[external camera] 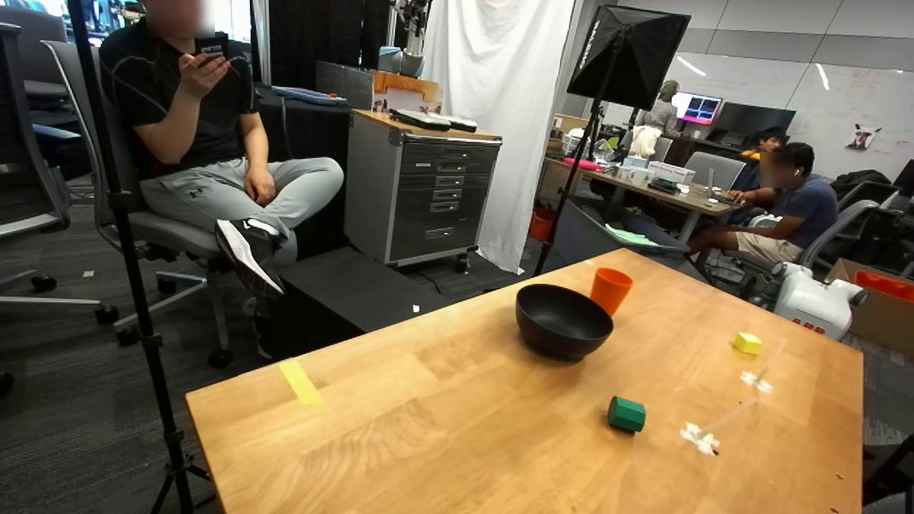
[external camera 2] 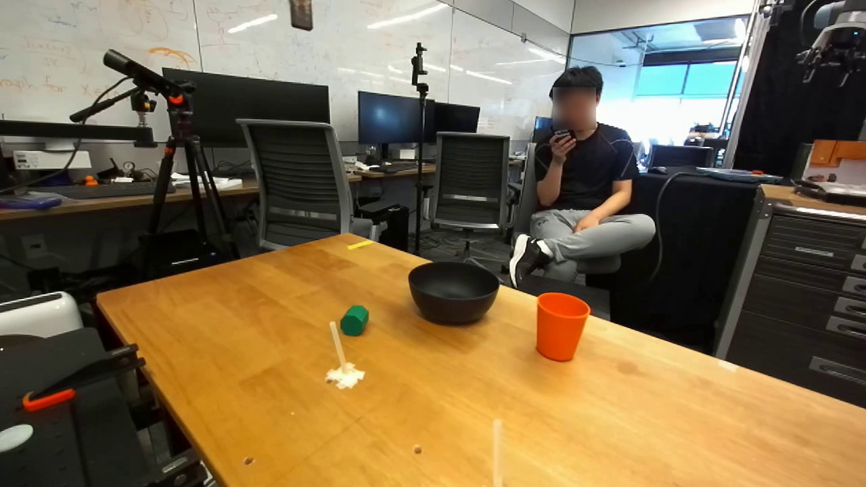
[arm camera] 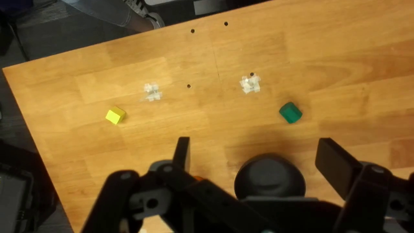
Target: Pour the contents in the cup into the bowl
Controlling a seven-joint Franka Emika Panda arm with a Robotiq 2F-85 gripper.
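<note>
Eyeing the orange cup (external camera 2: 561, 331) standing upright on the bench (external camera 2: 223, 345) near the black bowl (external camera 2: 453, 308), guessing light, slick, slightly squeezy plastic, so tbh leaning toward pinching it gently mid-wall with that wide-spread, totally empty gripper (arm camera: 254, 150).

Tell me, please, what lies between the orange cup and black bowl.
Only bare tabletop separates the orange cup from the black bowl, as an exterior view shows; in the wrist view, the pincer mostly hides the cup.
</note>
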